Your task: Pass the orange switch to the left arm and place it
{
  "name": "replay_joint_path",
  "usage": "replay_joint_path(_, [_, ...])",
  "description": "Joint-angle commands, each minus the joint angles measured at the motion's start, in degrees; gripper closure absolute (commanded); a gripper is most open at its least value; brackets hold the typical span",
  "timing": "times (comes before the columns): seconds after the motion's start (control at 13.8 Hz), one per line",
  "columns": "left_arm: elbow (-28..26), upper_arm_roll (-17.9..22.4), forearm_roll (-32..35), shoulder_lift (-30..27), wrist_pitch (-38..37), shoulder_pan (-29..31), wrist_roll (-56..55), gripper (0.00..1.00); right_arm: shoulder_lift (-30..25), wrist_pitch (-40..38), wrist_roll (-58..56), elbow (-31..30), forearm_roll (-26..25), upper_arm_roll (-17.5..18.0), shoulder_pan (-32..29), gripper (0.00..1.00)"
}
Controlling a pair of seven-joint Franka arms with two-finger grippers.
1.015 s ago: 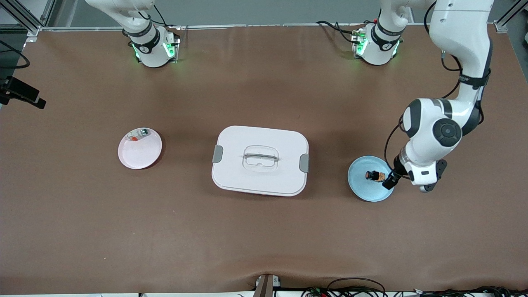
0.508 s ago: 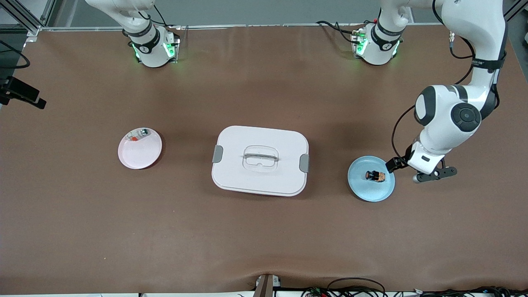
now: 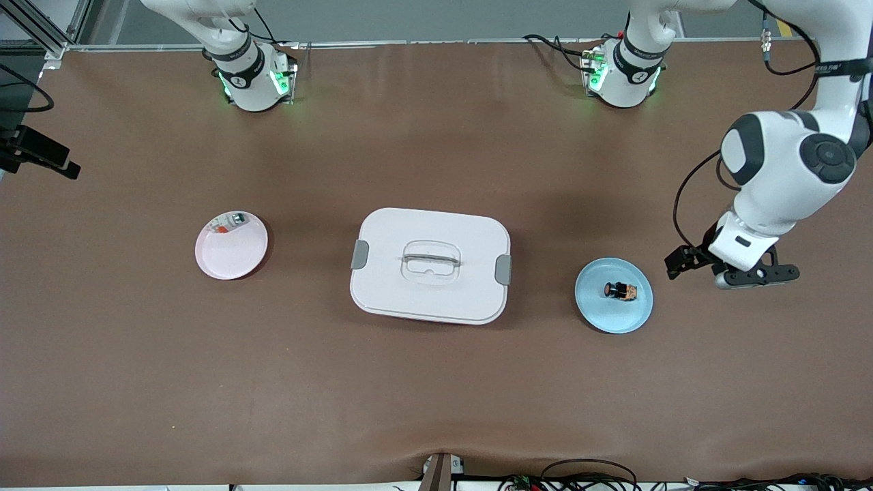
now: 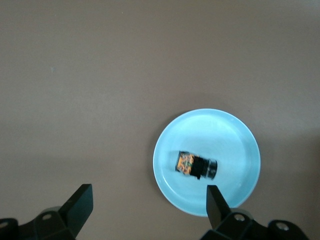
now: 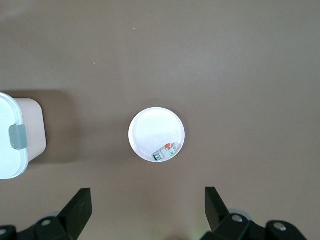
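The orange switch lies on its side on a light blue plate, toward the left arm's end of the table. It also shows in the left wrist view, on the plate. My left gripper hangs open and empty above the bare table beside that plate, apart from it; its jaws stand wide in its wrist view. My right gripper is open and empty, high above the table, at the left edge of the front view. The white box stands shut at the table's middle.
A pink-white plate lies toward the right arm's end and holds a small white piece with red-orange and green bits. The right wrist view shows this plate, the piece and the box's end.
My left gripper has risen and drawn away from the blue plate toward the left arm's end of the table. The switch stays on the plate. The right arm has not moved.
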Motion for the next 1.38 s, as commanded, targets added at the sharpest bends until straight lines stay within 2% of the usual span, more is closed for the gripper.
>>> replay_joint_path(0.0, [-0.3,-0.4,1.2,-2.7,-2.2,0.3,0.7,0.0,-1.3,-0.4,0.3,-1.1,0.8,0.6,-0.6,0.0])
replay_joint_path(0.8, [-0.2,-0.6,1.4,-16.5,-15.5,0.5,0.7,0.0,-1.3,-0.7,-2.5,-1.2,0.8,0.5,-0.8,0.0])
replay_joint_path(0.94, [1.4,-1.7,1.4,-17.7,-18.3,1.6,0.8,0.0,-1.3,-0.7,-2.6,-1.2,0.8,0.5,-0.7,0.0])
replay_joint_path(1.09, [5.0,-7.8,1.4,-17.4,-22.4,7.9,1.5,0.0,-1.3,-0.4,-2.7,-1.2,0.8,0.5,-0.7,0.0])
replay_joint_path(1.23, [6.5,-15.3,1.4,-17.2,-23.3,14.4,1.4,0.0,-1.3,0.4,-2.7,-1.2,0.8,0.6,-0.6,0.0])
replay_joint_path(1.31, [7.1,-16.6,1.4,-17.1,-23.3,15.4,1.4,0.0,-1.3,0.6,-2.7,-1.2,0.8,0.6,-0.6,0.0])
